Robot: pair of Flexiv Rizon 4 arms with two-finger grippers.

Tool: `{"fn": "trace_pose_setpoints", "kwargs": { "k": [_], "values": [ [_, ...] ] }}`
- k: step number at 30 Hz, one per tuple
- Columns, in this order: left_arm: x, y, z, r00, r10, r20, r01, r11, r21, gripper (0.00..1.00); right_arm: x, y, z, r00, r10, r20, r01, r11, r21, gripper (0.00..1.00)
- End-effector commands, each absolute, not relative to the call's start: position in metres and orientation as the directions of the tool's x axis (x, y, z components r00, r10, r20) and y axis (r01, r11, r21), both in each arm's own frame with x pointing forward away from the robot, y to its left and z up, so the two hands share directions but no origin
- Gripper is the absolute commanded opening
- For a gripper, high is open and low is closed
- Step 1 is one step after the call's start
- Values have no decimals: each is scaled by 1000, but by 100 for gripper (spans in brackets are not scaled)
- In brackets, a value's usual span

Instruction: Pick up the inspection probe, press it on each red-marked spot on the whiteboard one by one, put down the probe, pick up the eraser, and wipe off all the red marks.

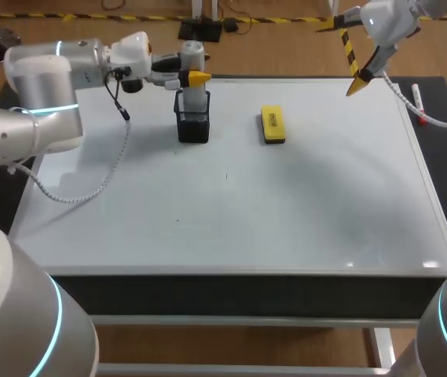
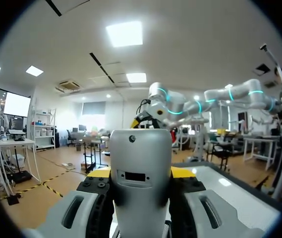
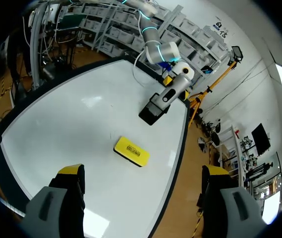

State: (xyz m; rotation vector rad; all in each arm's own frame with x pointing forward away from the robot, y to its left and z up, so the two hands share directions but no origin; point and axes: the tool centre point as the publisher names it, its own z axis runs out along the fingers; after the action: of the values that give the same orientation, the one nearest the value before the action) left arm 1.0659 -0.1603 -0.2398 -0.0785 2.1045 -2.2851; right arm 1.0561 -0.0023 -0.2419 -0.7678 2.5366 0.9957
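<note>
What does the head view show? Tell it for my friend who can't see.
The left gripper grips the probe, which stands upright in a black holder at the whiteboard's far side. A yellow eraser lies flat right of the holder, and the right gripper hangs open near the far right corner. No red marks show.

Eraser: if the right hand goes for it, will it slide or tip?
The eraser lies flat and low on the glossy whiteboard, so it probably won't tip or roll, but could skid if pushed from one side. It looks like a small block, likely light and stiff. The open right hand looks wide enough to straddle it.
</note>
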Motion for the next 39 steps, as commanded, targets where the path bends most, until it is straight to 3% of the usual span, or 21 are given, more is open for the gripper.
{"fn": "trace_pose_setpoints", "kwargs": {
  "k": [1, 36, 37, 38, 39],
  "values": [
    [1071, -161, -248, -999, -39, 8, -4, -94, -996, 0, 1057, -3, -242, -808, -371, -458, -583, 615, 531, 100],
    [1066, -153, -283, -999, 4, 37, -37, -114, -993, 1, 1057, -3, -242, -808, -371, -458, -583, 615, 531, 100],
    [1066, -153, -283, -999, 5, 37, -37, -115, -993, 33, 1057, -3, -242, -808, -371, -458, -583, 615, 531, 100],
    [1066, -153, -283, -999, 5, 38, -39, -114, -993, 78, 1057, -3, -242, -808, -371, -458, -583, 615, 531, 100],
    [1066, -153, -283, -999, 5, 39, -39, -114, -993, 100, 1057, -3, -242, -808, -371, -458, -583, 615, 531, 100]
  ]
}}
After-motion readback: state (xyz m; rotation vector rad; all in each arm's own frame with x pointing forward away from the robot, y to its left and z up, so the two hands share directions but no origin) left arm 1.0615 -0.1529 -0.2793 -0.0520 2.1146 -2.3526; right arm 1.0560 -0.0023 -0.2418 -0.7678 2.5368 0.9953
